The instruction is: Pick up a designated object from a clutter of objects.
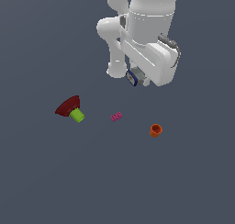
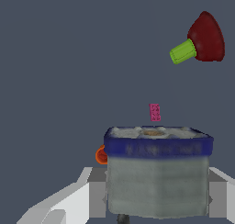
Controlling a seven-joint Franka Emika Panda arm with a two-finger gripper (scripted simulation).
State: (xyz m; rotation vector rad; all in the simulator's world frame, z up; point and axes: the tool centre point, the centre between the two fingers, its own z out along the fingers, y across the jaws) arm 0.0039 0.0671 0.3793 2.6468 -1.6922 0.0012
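Gripper (image 2: 156, 195) is clamped on the grey piece (image 2: 156, 182): in the wrist view the light fingers (image 2: 94, 198) sit against both of its sides, and the piece fills the space between them. Grey body, dark navy-blue band (image 2: 158, 146) around one end, pale face with a brownish spot in the middle. In the exterior view the same piece (image 1: 133, 77) shows only as a small navy ring with a bit of grey, tucked under the white hand of the arm (image 1: 147, 35), apart from the other items lying on the dark grey floor (image 1: 183, 182). Whether it is clear of the floor cannot be told for certain from that view. Rest of the clutter is on the floor: maroon bowl (image 1: 68, 106) tipped on its side with the lime-green cylinder (image 1: 77, 114) touching it, towards the exterior view's left; pink studded brick (image 1: 116, 116) lying flat near the middle; orange cup (image 1: 155, 130) upright towards the exterior view's right, well apart from the brick. In the wrist view the cup is mostly hidden behind the held piece.
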